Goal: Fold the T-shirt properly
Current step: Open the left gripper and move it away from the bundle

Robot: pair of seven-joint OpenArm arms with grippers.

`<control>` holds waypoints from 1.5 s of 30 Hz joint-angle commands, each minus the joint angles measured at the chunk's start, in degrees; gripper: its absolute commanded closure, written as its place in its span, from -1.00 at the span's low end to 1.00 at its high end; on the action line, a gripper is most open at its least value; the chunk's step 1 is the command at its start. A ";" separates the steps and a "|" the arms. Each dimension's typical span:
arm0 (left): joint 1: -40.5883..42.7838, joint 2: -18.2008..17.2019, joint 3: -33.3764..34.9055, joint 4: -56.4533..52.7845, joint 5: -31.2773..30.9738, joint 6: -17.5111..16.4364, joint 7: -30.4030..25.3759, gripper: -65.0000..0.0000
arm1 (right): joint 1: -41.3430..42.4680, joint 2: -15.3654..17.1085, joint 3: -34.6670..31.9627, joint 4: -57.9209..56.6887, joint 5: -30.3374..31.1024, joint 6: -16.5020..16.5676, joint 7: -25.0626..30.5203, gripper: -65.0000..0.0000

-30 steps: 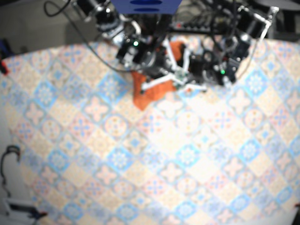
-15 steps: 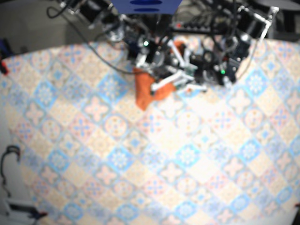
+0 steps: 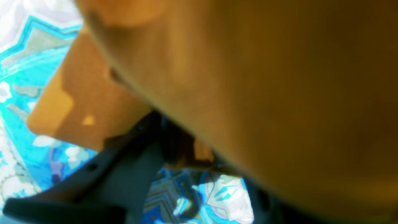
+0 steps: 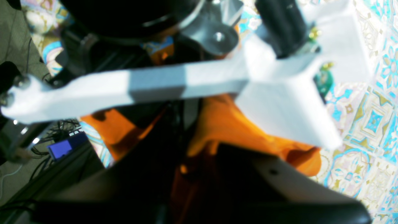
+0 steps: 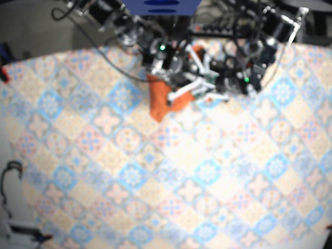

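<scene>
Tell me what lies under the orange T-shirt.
The patterned tablecloth shows along the visible edges of the bunched orange T-shirt; anything directly beneath it is hidden by the fabric.

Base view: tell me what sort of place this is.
Probably a robotics lab bench. Two robot arms work over a tile-patterned tablecloth, an orange T-shirt is bunched beneath them, and cables and gear trail behind the far edge.

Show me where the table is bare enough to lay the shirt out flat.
The patterned table is bare across its whole middle and lower part, below the bunched orange T-shirt, out to both side edges. The top centre is crowded: the right arm and left arm meet over the shirt.
</scene>
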 commanded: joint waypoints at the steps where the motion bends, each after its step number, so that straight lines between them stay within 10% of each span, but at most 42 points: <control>1: -0.37 -0.20 0.04 -0.82 4.93 3.01 2.47 0.46 | 0.58 -0.86 -0.12 0.95 0.78 0.27 1.92 0.99; 45: -0.11 -2.31 -26.59 11.75 4.23 3.01 2.38 0.46 | 0.76 -0.59 -0.73 0.95 2.10 0.44 3.15 0.84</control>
